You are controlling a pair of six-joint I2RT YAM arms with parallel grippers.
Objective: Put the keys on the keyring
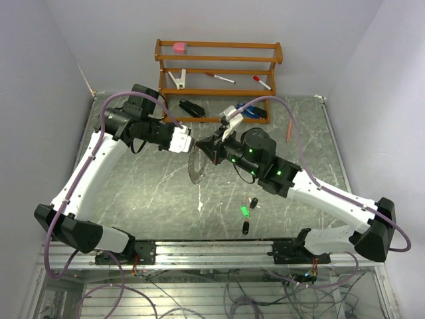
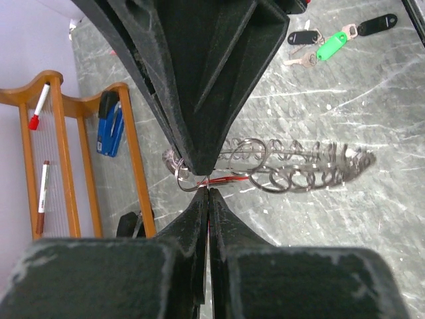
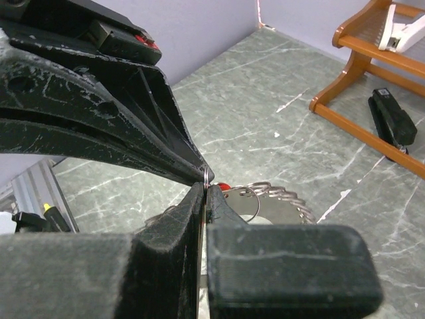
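Note:
The keyring (image 1: 196, 167), a silvery ring hung with several small wire loops, hangs above the table between my two grippers. It also shows in the left wrist view (image 2: 292, 166) and the right wrist view (image 3: 285, 196). My left gripper (image 1: 185, 141) (image 2: 208, 193) is shut on a wire loop of the keyring, in front of the red key (image 2: 226, 179), of which only a thin red sliver shows. My right gripper (image 1: 209, 150) (image 3: 204, 189) is shut on a wire loop of the keyring, tip to tip with the left. The green key (image 1: 244, 211) and two black keys (image 1: 253, 201) (image 1: 245, 228) lie on the table near the front.
A wooden rack (image 1: 219, 60) stands at the back with red-capped markers (image 1: 219, 78), a white clip (image 1: 176, 78) and a pink eraser (image 1: 179, 47). A black stapler (image 1: 191, 107), a blue stapler (image 1: 249, 111) and an orange pencil (image 1: 290, 130) lie in front of it.

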